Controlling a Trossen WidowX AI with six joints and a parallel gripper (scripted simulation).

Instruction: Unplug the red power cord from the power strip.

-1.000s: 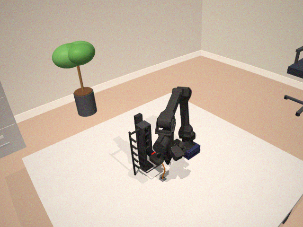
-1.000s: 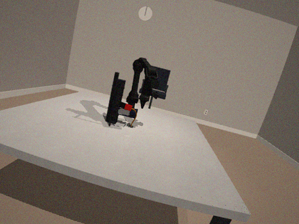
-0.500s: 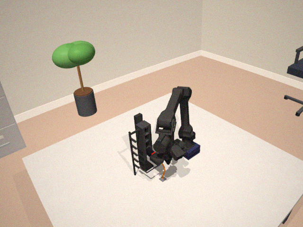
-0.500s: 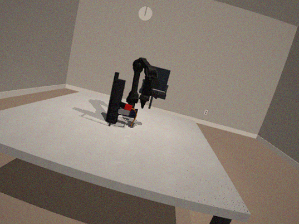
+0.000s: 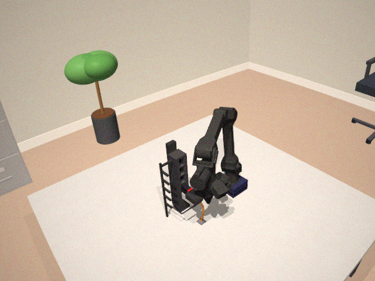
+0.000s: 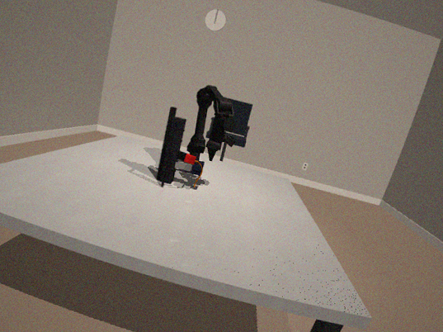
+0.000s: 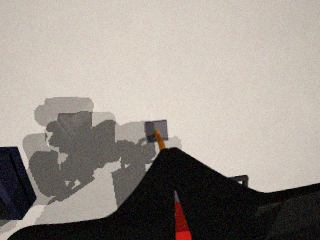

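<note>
step: approach, judged pre-grasp | gripper (image 5: 208, 201) (image 6: 211, 159) (image 7: 168, 155): clenched on nothing, beside plug | red plug (image 5: 190, 189) (image 6: 189, 159) (image 7: 182, 222): low at upright power strip (image 5: 174, 181) (image 6: 169, 152), seating could not be told | next: called for opening, straddling plug, pulling outward, then releasing
</note>
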